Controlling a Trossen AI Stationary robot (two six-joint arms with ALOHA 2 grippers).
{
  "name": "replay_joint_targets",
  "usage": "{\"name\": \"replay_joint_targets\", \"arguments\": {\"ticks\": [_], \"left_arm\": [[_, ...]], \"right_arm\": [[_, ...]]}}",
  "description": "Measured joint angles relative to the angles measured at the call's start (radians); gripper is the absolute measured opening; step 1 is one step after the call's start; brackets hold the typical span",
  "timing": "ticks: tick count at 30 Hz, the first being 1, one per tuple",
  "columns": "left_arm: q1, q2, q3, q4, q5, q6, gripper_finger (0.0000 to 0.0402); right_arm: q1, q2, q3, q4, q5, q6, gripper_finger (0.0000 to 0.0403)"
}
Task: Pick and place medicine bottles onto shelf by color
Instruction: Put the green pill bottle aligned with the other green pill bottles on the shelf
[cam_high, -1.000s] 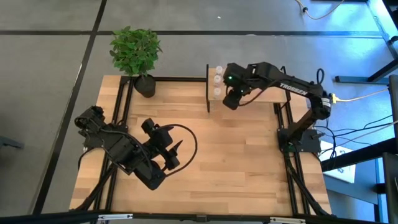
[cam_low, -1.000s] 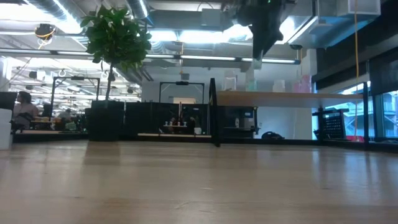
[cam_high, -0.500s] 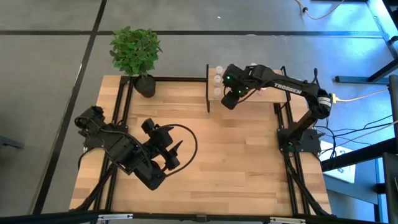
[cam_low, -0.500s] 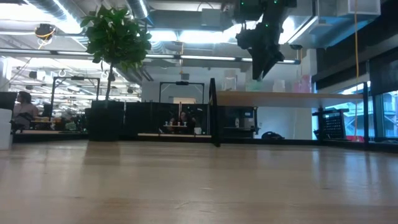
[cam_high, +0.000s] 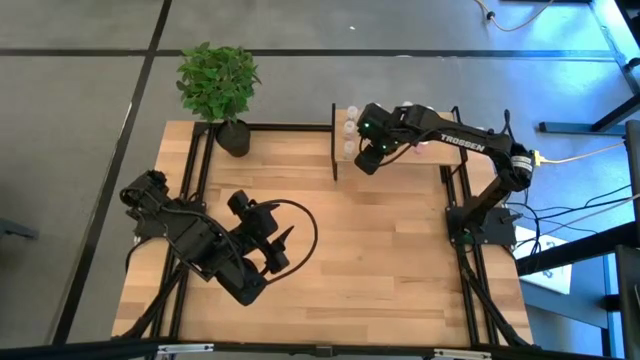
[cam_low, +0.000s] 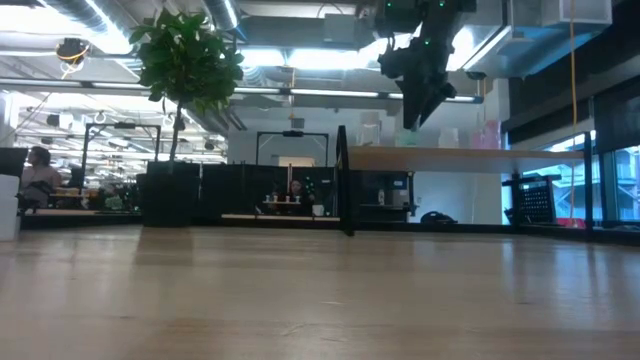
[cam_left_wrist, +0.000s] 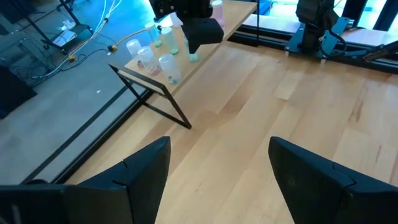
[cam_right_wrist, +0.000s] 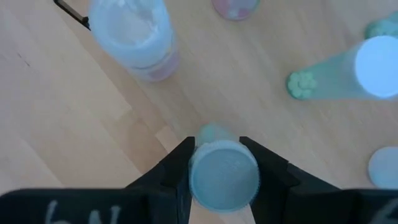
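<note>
The right gripper (cam_right_wrist: 224, 163), poised above the shelf (cam_high: 430, 152), pinches a green-tinted medicine bottle (cam_right_wrist: 224, 176) upright, its long axis pointing straight down at the boards.

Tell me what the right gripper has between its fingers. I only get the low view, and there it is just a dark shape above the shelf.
Observer: The right wrist view shows the right gripper shut on a small bottle with a pale bluish cap.
Operator: Where over the shelf is it?
Observer: Seen from above, it hangs over the end of the shelf nearest the plant, beside a row of white-capped bottles.
Operator: And the left arm? I can't see it at all.
Observer: The left gripper waits over the table's front left part, fingers open with nothing between them.
</note>
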Motion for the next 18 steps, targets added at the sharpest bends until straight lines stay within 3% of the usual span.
{"name": "replay_joint_targets", "arguments": {"ticks": [10, 18], "left_arm": [[0.002, 0.0, 0.0, 0.001, -0.006, -0.002, 0.0267], [0.002, 0.0, 0.0, 0.004, -0.09, -0.032, 0.0267]], "right_arm": [[0.0, 0.016, 0.0, 0.009, 0.0, 0.006, 0.0119], [-0.003, 0.016, 0.0, 0.011, 0.001, 0.026, 0.0119]]}}
